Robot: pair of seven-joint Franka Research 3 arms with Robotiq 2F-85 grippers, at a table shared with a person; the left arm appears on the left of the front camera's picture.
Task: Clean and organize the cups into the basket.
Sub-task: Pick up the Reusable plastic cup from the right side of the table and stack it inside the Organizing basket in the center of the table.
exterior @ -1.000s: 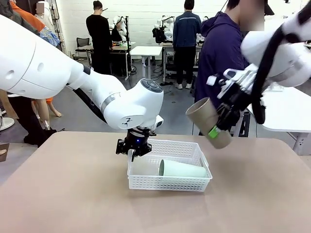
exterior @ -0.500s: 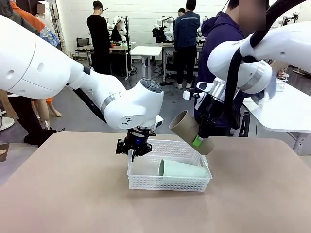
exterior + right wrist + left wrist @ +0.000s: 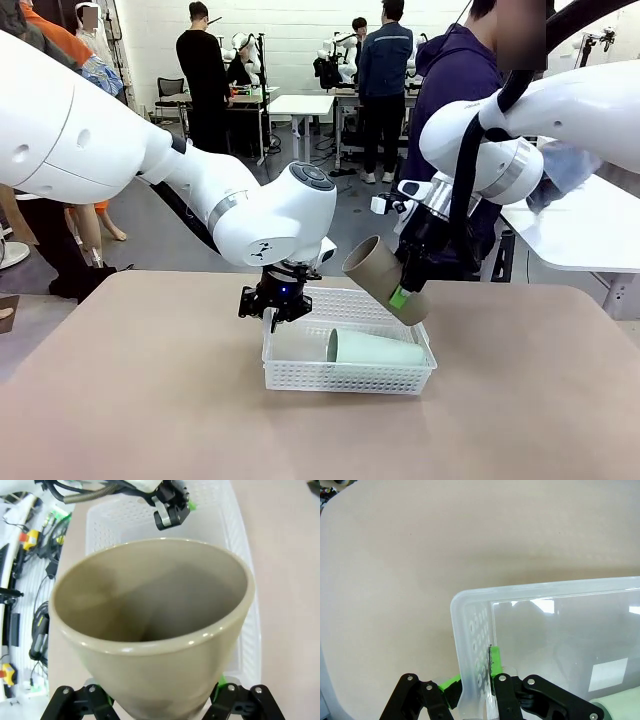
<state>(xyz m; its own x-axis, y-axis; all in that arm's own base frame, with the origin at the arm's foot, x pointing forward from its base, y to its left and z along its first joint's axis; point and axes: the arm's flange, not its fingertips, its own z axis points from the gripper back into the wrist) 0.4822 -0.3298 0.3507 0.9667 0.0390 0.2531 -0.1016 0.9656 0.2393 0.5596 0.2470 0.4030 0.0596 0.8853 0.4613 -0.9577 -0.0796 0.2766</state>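
Observation:
A white lattice basket [image 3: 300,376] sits mid-table, and a pale mint cup [image 3: 376,349] lies on its side inside it. My left gripper [image 3: 279,303] is shut on the basket's left end wall; in the left wrist view the green pads [image 3: 494,656] pinch that wall [image 3: 465,645], with the mint cup [image 3: 620,707] at the lower right corner. My right gripper [image 3: 401,292] is shut on a tan cup [image 3: 376,268], held tilted just above the basket's far right side. In the right wrist view the tan cup [image 3: 150,630] gapes open over the basket [image 3: 235,535].
The tan table [image 3: 140,400] is bare around the basket. A person in a dark top [image 3: 450,120] stands at the far side behind my right arm. A white table [image 3: 590,230] stands at the far right.
My right arm has swung left and down, carrying the tan cup from the far right to just over the basket. The left gripper and basket have stayed still.

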